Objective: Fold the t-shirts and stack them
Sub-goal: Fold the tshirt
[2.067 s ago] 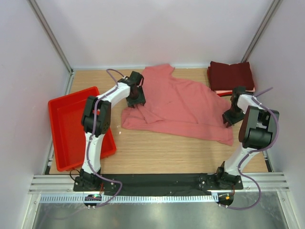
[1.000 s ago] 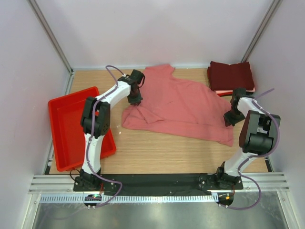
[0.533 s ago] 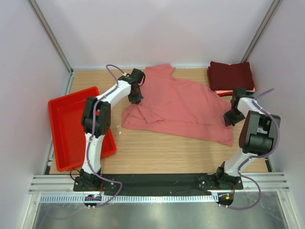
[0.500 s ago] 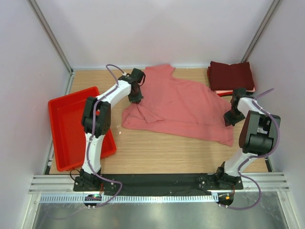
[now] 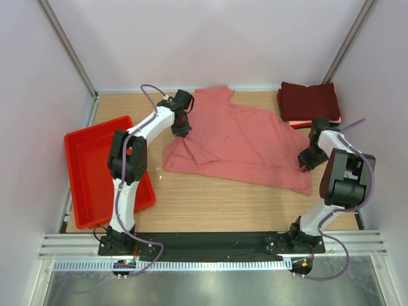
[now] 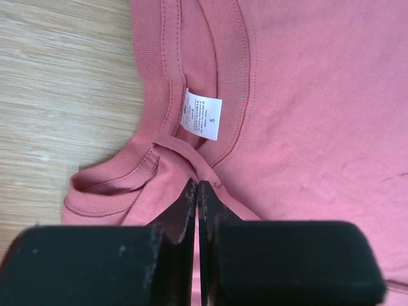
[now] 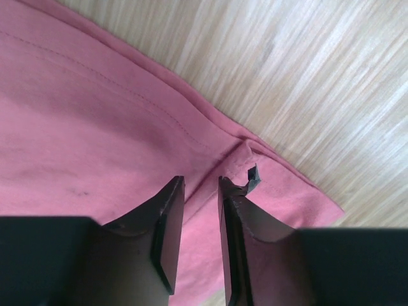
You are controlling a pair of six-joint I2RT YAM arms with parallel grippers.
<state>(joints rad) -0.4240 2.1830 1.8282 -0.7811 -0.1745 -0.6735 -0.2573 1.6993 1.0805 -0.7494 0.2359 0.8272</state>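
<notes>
A salmon-pink t-shirt (image 5: 236, 140) lies spread and rumpled across the middle of the table. My left gripper (image 5: 182, 131) is at its left edge, by the collar. In the left wrist view the gripper (image 6: 196, 185) is shut, pinching a ridge of the pink cloth (image 6: 306, 95) just below the white size label (image 6: 203, 115). My right gripper (image 5: 305, 162) is at the shirt's right hem. Seen from the right wrist, that gripper (image 7: 201, 182) stands slightly open over the hem corner (image 7: 274, 185), holding nothing. Folded dark maroon t-shirts (image 5: 309, 101) are stacked at the back right, over a thin pale layer (image 5: 296, 123).
A red plastic tray (image 5: 95, 169) lies at the left, partly under the left arm. Bare wooden table (image 5: 217, 204) runs along the near side. The enclosure walls stand close on the left, right and back.
The left jaws have closed on the cloth by the collar. The right jaws, shut a second ago, have parted over the hem. Neither arm has shifted much.
</notes>
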